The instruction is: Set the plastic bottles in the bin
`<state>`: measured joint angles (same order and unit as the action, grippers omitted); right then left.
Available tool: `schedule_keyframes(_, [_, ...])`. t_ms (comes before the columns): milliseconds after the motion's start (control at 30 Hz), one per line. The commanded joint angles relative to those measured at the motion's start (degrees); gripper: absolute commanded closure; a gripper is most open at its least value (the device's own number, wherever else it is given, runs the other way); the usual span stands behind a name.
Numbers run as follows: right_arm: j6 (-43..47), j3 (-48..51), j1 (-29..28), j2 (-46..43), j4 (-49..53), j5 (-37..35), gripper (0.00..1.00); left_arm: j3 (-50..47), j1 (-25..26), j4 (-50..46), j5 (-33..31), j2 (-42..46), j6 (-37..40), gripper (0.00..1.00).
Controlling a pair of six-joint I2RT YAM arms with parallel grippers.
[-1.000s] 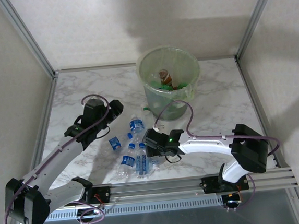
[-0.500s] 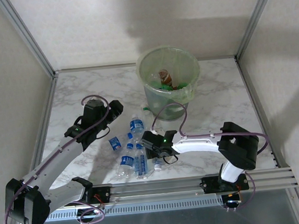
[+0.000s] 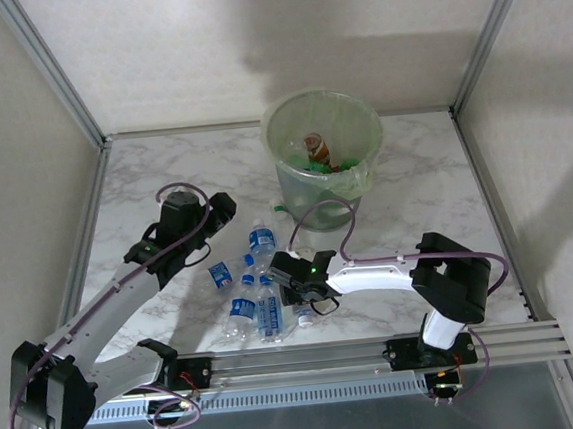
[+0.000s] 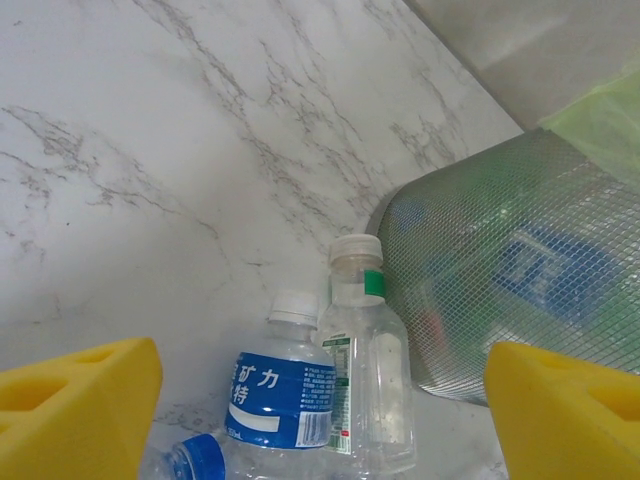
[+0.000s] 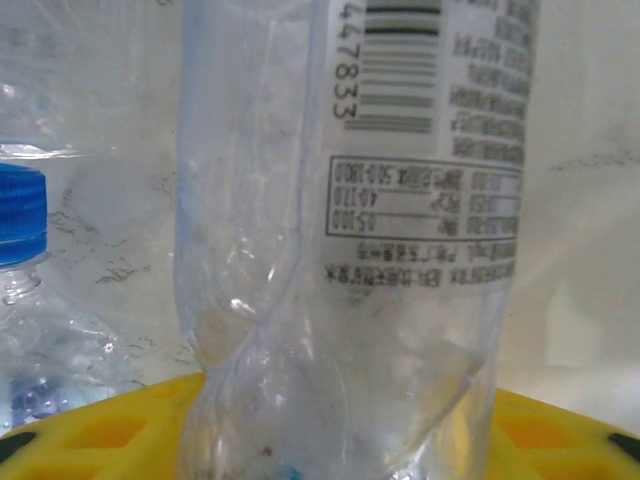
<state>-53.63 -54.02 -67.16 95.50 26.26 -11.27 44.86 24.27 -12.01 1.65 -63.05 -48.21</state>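
Several clear plastic bottles (image 3: 255, 295) with blue labels lie in a cluster on the marble table between the arms. My right gripper (image 3: 294, 294) is low at the right side of that cluster. In the right wrist view its yellow fingers (image 5: 90, 435) pinch a clear plastic bottle (image 5: 340, 200), whose wall is dented at the grip. My left gripper (image 3: 222, 208) hangs open above the table, left of the bin (image 3: 319, 101). In the left wrist view a blue-labelled bottle (image 4: 280, 400) and a clear green-banded bottle (image 4: 372, 370) lie ahead of its wide-apart fingers, next to the bin's wall (image 4: 500, 250).
The pale-green bin stands at the back centre and holds green and orange-labelled bottles (image 3: 319, 153). Another bottle's blue cap (image 5: 20, 215) lies just left of the pinched one. Metal frame posts and walls border the table; a rail (image 3: 379, 352) runs along the near edge.
My right arm has lowered slightly at the bottle cluster and its fingers have narrowed onto a clear bottle. The left arm has stayed still.
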Motion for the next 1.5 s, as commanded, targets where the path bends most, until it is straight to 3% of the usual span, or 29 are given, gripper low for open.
schedule_keyframes(0, [-0.22, -1.36, 0.01, -1.04, 1.02, -0.16, 0.5, -0.59, -0.45, 0.8, 0.28, 0.08, -0.7, 0.16])
schedule_keyframes(300, [3.68, -8.23, -0.98, -7.61, 4.68, -1.07, 0.57, 0.83, -0.45, 0.93, 0.03, -0.33, -0.92, 0.16])
schedule_keyframes(800, [10.84, -29.41, 0.98, -17.4, 13.86, -7.52, 0.57, 2.08, -1.6, 0.3, -1.33, 0.51, -1.15, 0.16])
schedule_keyframes(967, [15.26, -38.32, 8.94, -16.61, 15.94, -9.17, 0.56, 1.86, -1.6, 0.84, -0.7, 0.29, -1.61, 0.16])
schedule_keyframes(1133, [19.37, -48.19, 19.1, -12.37, 17.52, -5.53, 0.55, 1.34, -1.61, 1.01, 0.09, 0.72, -1.55, 0.16])
schedule_keyframes(1467, [22.57, -58.11, 29.84, -0.97, 19.62, -2.76, 0.57, -0.16, -2.21, 1.32, 0.09, 1.61, -1.62, 0.16])
